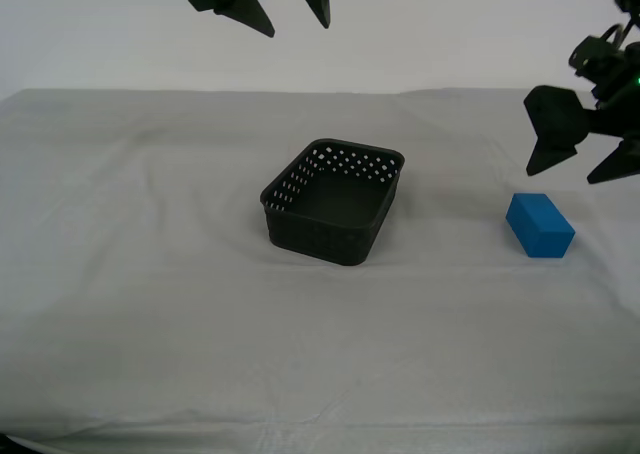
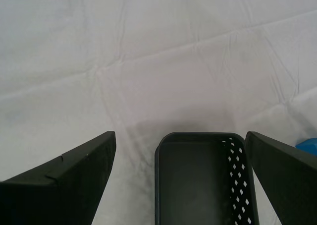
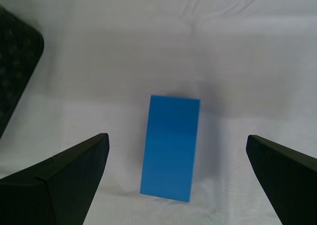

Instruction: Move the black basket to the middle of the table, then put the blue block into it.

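- Exterior view: small rectangular black plastic basket with diamond-shaped holes in its walls (image 1: 335, 200) sits empty about mid-table on the wrinkled light grey-white cloth table (image 1: 150, 304), turned a bit askew. Solid bright blue rectangular block (image 1: 540, 225) lies flat on the cloth, well apart from the basket toward the exterior view's right. My first gripper (image 1: 585, 164) hangs just above and behind the block, jaws spread, nothing held. My second gripper (image 1: 292, 12) is high at the top edge above the basket, jaws apart, empty.
- Second wrist view: my second gripper (image 2: 181, 178) looks down on the basket (image 2: 198, 185), fingers wide of its walls, not touching. Sliver of blue block (image 2: 308, 145) at the frame edge. Basket looks placed already, so I judge this arm is done; best kept up and clear.
- First wrist view: my first gripper (image 3: 178, 178) wide open, block (image 3: 170, 148) centred between the fingers on bare cloth, no contact. Basket corner (image 3: 17, 61) at the frame edge.
- Step in hand, as I judge it: grasp the block. Jaws span the block's short width, long axis running between them, good alignment.
- Do it well: descend straight, stop short of the cloth so tips don't snag wrinkles, close on the long side faces near mid-length. Smooth faces may slip, so squeeze square, lift clear before carrying over the basket rim.
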Controlling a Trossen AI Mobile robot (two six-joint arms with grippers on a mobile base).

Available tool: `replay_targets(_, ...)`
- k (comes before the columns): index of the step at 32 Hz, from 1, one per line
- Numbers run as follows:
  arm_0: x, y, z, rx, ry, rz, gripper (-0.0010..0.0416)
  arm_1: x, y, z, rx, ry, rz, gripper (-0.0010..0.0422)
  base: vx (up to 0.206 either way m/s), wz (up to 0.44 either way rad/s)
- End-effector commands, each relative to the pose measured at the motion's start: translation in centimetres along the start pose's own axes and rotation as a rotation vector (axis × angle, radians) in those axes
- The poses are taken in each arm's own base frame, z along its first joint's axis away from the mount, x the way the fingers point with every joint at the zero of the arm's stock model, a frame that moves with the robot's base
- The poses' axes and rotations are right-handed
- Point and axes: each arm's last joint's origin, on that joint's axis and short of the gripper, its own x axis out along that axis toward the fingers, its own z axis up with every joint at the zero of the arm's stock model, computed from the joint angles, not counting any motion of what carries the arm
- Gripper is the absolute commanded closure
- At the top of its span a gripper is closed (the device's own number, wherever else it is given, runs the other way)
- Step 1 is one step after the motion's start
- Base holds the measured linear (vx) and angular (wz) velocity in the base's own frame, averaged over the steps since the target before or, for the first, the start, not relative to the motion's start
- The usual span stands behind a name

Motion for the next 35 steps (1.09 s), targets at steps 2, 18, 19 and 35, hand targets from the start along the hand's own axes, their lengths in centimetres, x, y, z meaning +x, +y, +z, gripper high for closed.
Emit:
replay_targets(2, 2.4, 0.4, -0.6, -0.016, 0.081, 0.009, 0.0019, -0.1, 0.1, 0.0, 0.005, 0.0, 0.003, 0.0053, 0.0, 0.0)
replay_targets(18, 5.9, 0.2, -1.1, 0.012, 0.198, -0.003, 0.0256, -0.1, 0.2, 0.1, 0.033, -0.002, 0.004, 0.0053, 0.0, 0.0)
replay_targets(19, 5.9, 0.2, -1.0, 0.011, 0.196, -0.002, 0.0283, -0.1, 0.2, 0.1, 0.032, -0.002, 0.004, 0.0053, 0.0, 0.0)
replay_targets(35, 3.7, 6.6, 5.1, -0.178, 0.135, 0.132, 0.0406, -0.1, 1.3, 0.5, 0.046, -0.029, 0.06, 0.0053, 0.0, 0.0)
